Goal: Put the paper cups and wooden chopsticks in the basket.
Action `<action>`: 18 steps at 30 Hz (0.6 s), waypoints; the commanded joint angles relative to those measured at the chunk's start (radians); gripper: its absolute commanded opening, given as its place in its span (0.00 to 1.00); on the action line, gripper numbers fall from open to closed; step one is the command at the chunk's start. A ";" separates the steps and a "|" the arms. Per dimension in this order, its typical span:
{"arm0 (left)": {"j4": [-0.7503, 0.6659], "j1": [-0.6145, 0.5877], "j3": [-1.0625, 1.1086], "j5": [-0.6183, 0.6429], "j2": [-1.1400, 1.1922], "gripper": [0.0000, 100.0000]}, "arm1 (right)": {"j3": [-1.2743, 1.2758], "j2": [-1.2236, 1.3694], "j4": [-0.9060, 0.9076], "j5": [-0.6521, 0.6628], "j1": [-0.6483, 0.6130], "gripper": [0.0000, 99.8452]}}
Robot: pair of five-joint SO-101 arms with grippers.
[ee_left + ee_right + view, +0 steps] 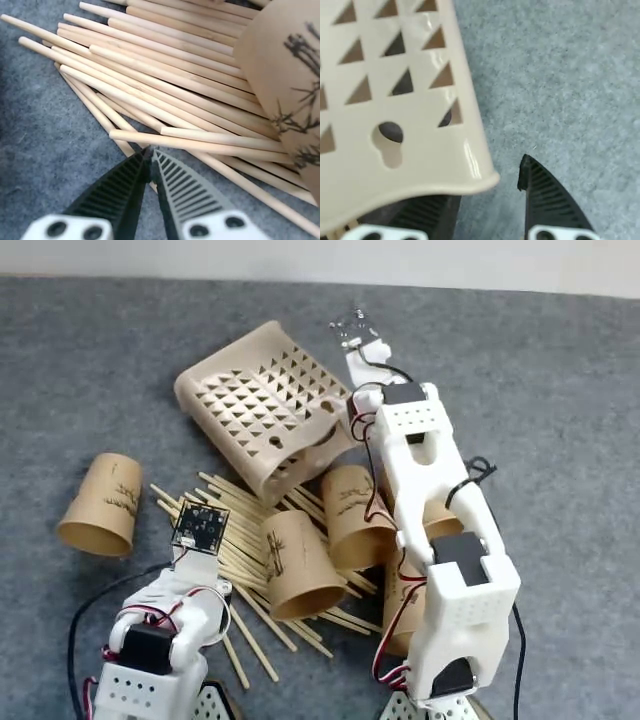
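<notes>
The basket (265,405) lay tipped over on the grey carpet (560,360), its perforated wall uppermost. Wooden chopsticks (245,540) were strewn in a loose pile just beside it. Several paper cups (300,565) lay on their sides on the pile, and a lone cup (100,505) lay well apart from the basket. The left gripper (150,155) hovered at the pile's edge away from the basket, its fingers pressed together on nothing. The right gripper (487,185) was part open at the basket's rim (470,180), one finger tucked beneath it. The sticks looked light, stiff and prone to rolling, best pinched mid-length. The cups looked crushable, better taken by the rim.
</notes>
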 commanded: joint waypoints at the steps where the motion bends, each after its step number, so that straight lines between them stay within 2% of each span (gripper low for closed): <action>1: 0.005 0.012 0.019 0.006 -0.010 0.01 | -0.025 -0.018 -0.071 0.008 -0.031 0.16; 7: 0.005 0.012 0.019 0.006 -0.010 0.01 | 0.070 -0.022 -0.206 0.034 -0.030 0.01; 13: 0.005 0.012 0.019 0.006 -0.010 0.01 | 0.090 -0.039 -0.205 0.066 -0.028 0.01; 18: 0.005 0.012 0.019 0.006 -0.010 0.01 | 0.200 -0.185 -0.205 0.064 -0.031 0.01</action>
